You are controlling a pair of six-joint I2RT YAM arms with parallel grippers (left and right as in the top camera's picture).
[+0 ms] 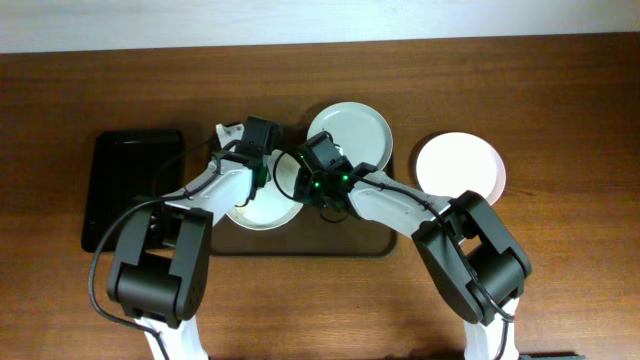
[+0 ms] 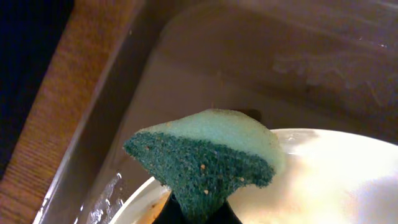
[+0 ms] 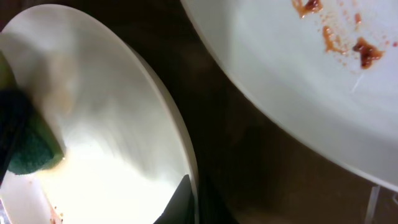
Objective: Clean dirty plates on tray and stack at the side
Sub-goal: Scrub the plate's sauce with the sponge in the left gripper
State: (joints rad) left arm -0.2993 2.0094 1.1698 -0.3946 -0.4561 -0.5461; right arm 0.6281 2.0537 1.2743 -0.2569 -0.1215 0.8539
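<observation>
A dark brown tray [image 1: 300, 240] lies mid-table. One plate [image 1: 262, 212] sits on its left part, and both grippers are over it. My left gripper [image 1: 262, 175] is shut on a green sponge [image 2: 208, 155] that rests on this plate [image 2: 336, 180]. My right gripper [image 1: 300, 187] is shut on the plate's right rim [image 3: 189, 199]; the plate [image 3: 106, 124] and the sponge [image 3: 28, 149] show in the right wrist view. A second plate [image 1: 350, 130] with red-brown smears [image 3: 298, 74] lies at the tray's back. A third plate [image 1: 460, 168] lies on the table to the right of the tray.
A smaller glossy black tray [image 1: 130, 190] lies left of the brown tray. The brown tray's raised rim [image 2: 143, 74] runs close beside the sponge. Wooden table surface [image 1: 560, 100] surrounds everything.
</observation>
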